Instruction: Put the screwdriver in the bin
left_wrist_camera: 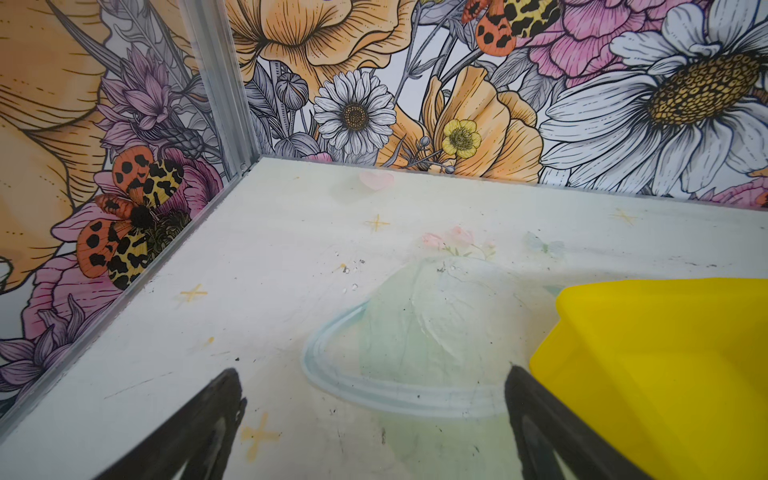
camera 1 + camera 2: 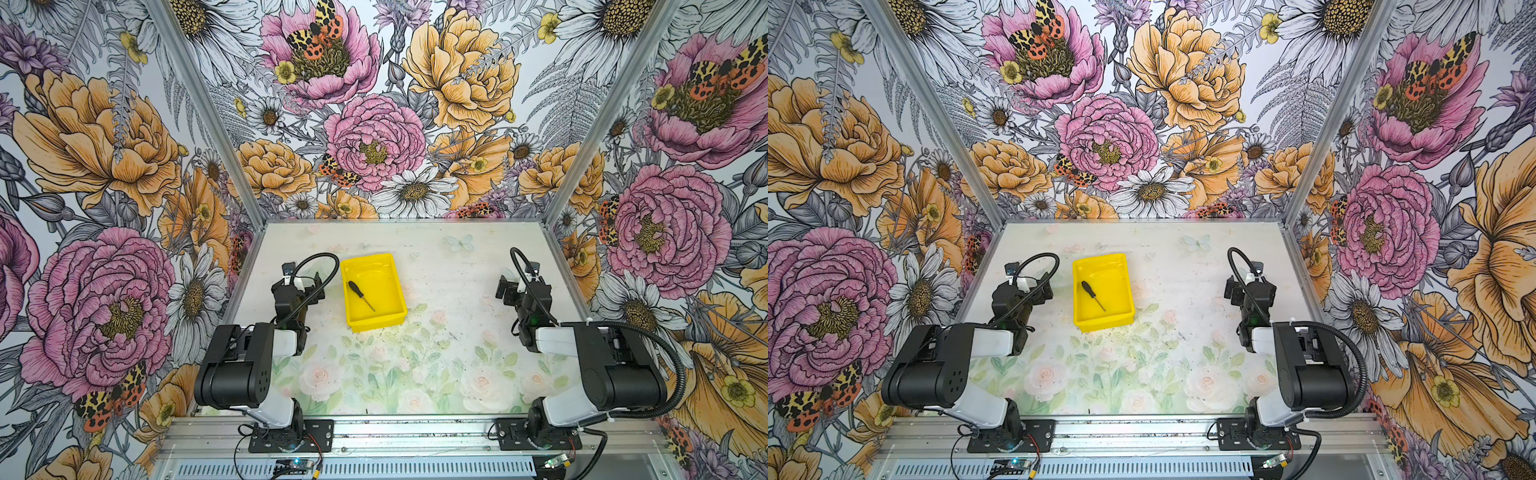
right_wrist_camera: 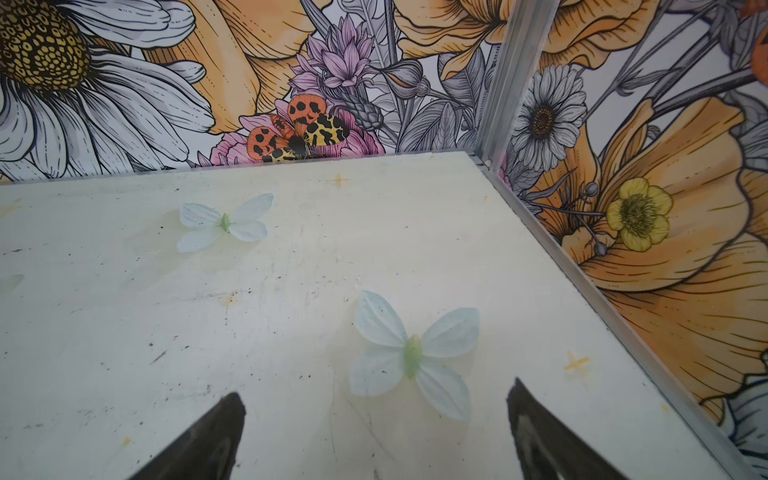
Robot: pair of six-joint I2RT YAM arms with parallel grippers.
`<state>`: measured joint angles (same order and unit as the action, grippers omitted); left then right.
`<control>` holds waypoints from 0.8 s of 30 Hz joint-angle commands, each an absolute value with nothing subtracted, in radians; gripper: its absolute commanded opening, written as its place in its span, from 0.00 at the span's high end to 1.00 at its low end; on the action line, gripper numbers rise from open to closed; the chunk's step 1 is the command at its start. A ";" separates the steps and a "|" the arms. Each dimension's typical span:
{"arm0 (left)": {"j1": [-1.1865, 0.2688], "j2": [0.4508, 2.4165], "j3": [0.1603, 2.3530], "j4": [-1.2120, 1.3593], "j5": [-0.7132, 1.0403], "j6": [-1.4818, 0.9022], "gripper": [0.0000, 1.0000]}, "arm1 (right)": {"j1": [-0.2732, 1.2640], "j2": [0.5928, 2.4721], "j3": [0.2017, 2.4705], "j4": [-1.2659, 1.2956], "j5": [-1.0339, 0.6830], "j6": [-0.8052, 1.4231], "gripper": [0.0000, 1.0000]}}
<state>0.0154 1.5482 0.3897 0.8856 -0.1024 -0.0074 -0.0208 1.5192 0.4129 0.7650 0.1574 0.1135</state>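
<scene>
The pale floral table [image 2: 436, 266] carries the yellow bin [image 2: 378, 325] left of centre. The left gripper [image 1: 374, 372] is just beside the bin, jaws spread wide and holding nothing. The right gripper [image 3: 376, 390], equally wide and empty, is well apart from it. The screwdriver [image 2: 360, 294] lies diagonally inside the bin, clear of both grippers.

This is a robotics lab test cell, not a lived-in room. Aluminium posts [image 2: 202, 104] frame three walls [image 2: 374, 124] papered with printed flowers and moths. They box in a small table [image 2: 449, 266] whose top bears a faded floral print. Along the table's near edge runs an aluminium rail [image 2: 415, 431]. The left arm [image 2: 245, 374] and right arm [image 2: 619, 370] are bolted to it on black plates, with loose cables and a bare circuit board [image 2: 291, 462] beside them.
</scene>
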 commanded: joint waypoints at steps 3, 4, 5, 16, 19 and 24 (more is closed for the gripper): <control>0.006 1.549 0.379 0.932 -0.092 0.009 0.01 | -0.012 1.533 0.397 0.851 0.160 0.094 0.01; 0.006 1.549 0.379 0.934 -0.092 0.009 0.01 | -0.002 1.537 0.389 0.870 0.181 0.089 0.01; 0.006 1.549 0.379 0.933 -0.092 0.008 0.01 | 0.000 1.534 0.392 0.861 0.184 0.088 0.01; 0.006 1.549 0.379 0.931 -0.093 0.008 0.01 | 0.000 1.533 0.389 0.865 0.183 0.088 0.00; 0.003 1.549 0.379 0.932 -0.097 0.012 0.01 | 0.000 1.534 0.388 0.866 0.181 0.091 0.00; 0.010 1.548 0.380 0.931 -0.085 0.007 0.01 | -0.001 1.532 0.388 0.868 0.181 0.090 0.00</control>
